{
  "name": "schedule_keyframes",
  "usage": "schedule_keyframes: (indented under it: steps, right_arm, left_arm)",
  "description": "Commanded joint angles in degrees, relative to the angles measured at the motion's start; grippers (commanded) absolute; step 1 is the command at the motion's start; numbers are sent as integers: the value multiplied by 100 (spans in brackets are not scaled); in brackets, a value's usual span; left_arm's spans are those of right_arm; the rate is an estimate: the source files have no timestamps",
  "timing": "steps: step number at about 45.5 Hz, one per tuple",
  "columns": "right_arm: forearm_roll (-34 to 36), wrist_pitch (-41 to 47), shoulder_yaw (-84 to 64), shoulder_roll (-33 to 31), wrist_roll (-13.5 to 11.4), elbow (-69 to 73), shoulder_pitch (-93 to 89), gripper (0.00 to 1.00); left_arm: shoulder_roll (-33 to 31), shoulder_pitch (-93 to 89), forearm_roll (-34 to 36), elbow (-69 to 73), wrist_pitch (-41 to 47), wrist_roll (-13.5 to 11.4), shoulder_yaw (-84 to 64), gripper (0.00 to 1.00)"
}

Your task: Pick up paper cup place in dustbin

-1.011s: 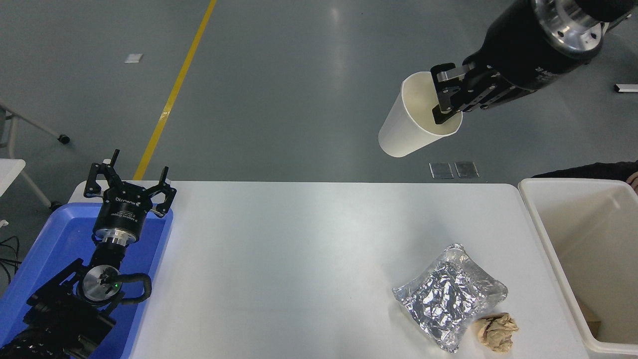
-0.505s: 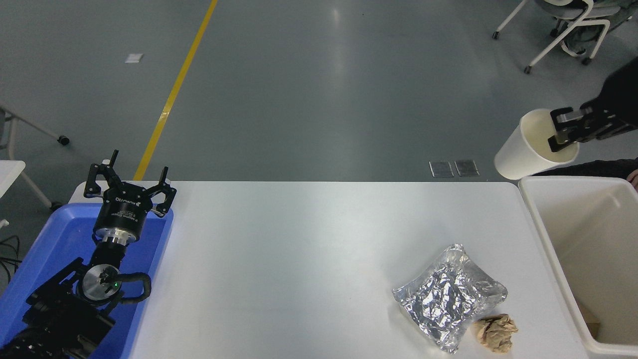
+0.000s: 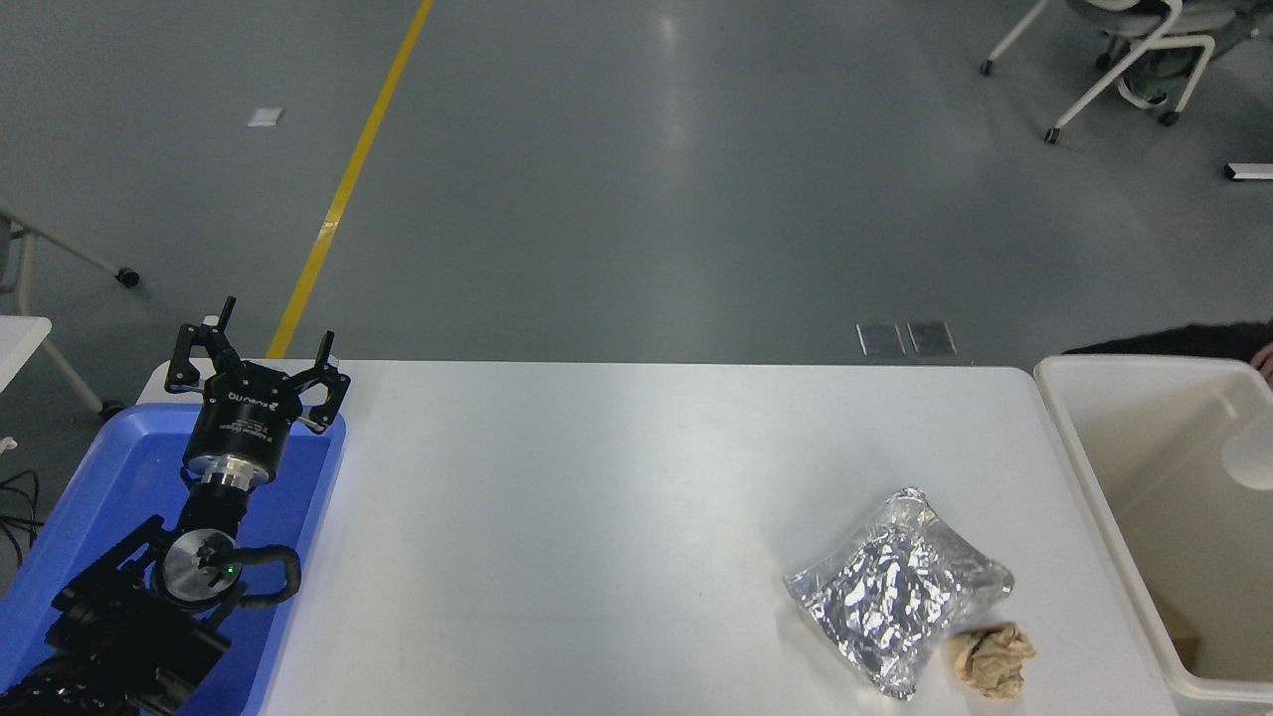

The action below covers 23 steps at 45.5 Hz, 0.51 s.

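The left gripper (image 3: 261,363) hangs with its jaws spread and empty over the blue tray (image 3: 99,497) at the desk's left edge; the right arm is out of sight. A pale blurred shape in the dustbin (image 3: 1079,438) off the right edge is probably the paper cup (image 3: 1251,452) (hard to tell). It looks light and crushable, best pinched gently at the rim.

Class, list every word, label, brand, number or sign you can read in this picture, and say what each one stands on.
One print only: small white lettering on the body of the black left gripper, parked over the blue plastic tray. It appears upside down and too small to read reliably.
No print shows on the crumpled silver foil sheet, the crumpled brown paper ball, the off-white plastic dustbin or the white table.
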Motion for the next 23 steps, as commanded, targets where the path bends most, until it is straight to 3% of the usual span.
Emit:
schedule_keyframes:
  steps: [1, 12, 23]
  right_arm:
    - [495, -1037, 1915, 924, 103, -1873, -2721, 0]
    - [670, -1564, 3014, 1944, 50, -2982, -3662, 0]
    - [749, -1881, 3076, 2270, 33, -3088, -3962, 0]
  left_arm:
    - [1, -1, 1, -8, -1, 0, 0, 100]
    - [1, -1, 1, 1, -1, 0, 0, 100]
    - [1, -1, -8, 1, 8, 0, 0, 100]
